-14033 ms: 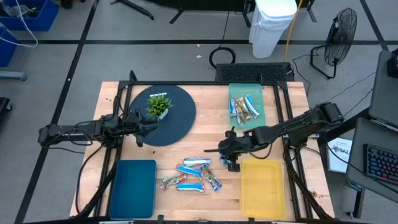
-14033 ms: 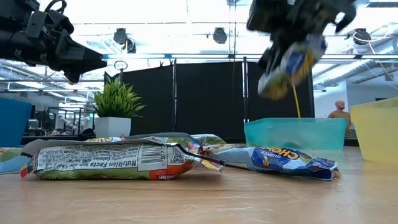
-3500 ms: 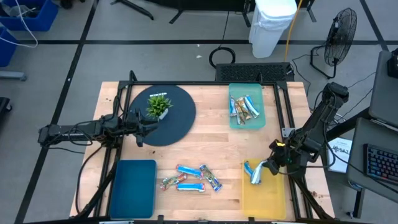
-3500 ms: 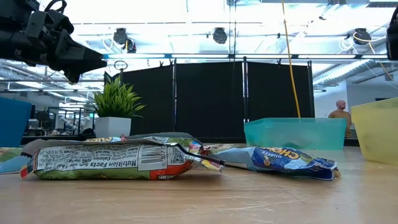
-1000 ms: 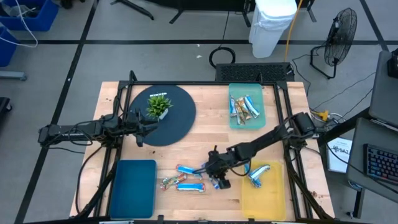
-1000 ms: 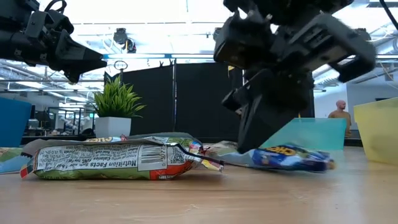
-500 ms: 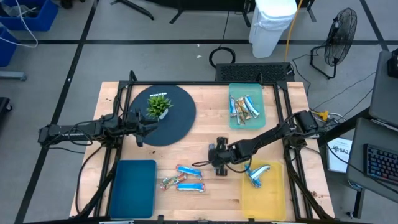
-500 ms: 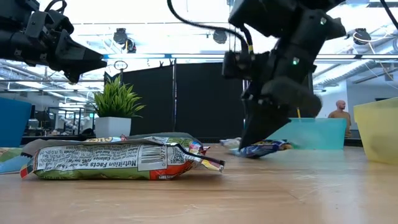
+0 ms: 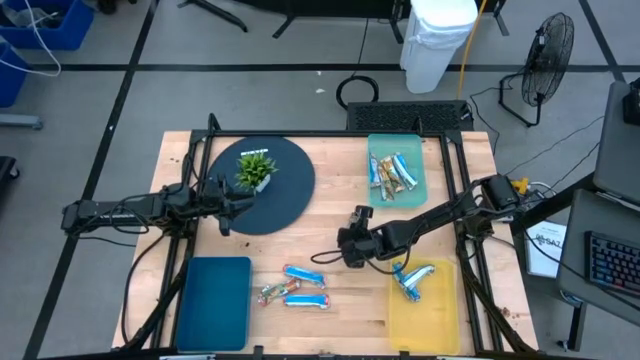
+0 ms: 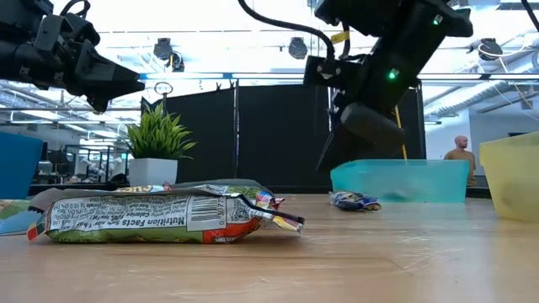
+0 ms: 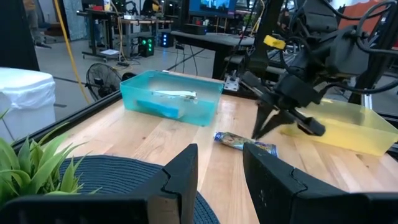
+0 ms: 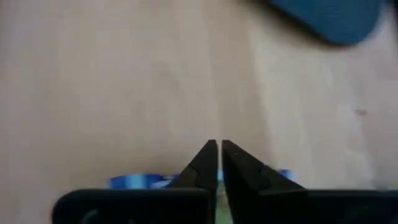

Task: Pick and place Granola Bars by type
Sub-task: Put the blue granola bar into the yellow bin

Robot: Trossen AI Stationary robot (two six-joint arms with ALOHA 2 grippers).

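My right gripper (image 9: 347,247) hovers shut over the middle of the table; its fingertips (image 12: 219,146) meet with nothing between them. Just below it a blue-wrapped granola bar (image 10: 354,200) lies flat on the wood (image 11: 245,142), apart from the others. Three more bars (image 9: 300,287) lie in a loose group toward the near edge, one of them a brownish-green bar (image 10: 160,215). Two blue bars rest in the yellow tray (image 9: 432,310). Several bars (image 9: 392,173) sit in the teal tray. My left gripper (image 9: 228,207) waits open over the dark round mat.
A potted plant (image 9: 255,170) stands on the round mat (image 9: 285,195). A blue tray (image 9: 212,300) sits at the near left with nothing in it. The teal tray (image 9: 416,190) is at the far right. Bare wood lies between the mat and the yellow tray.
My right gripper came away from the group of bars toward the far edge, taking a blue bar along low over the table. It has since risen, and the bar now lies by itself on the wood below it, nearer the teal tray.
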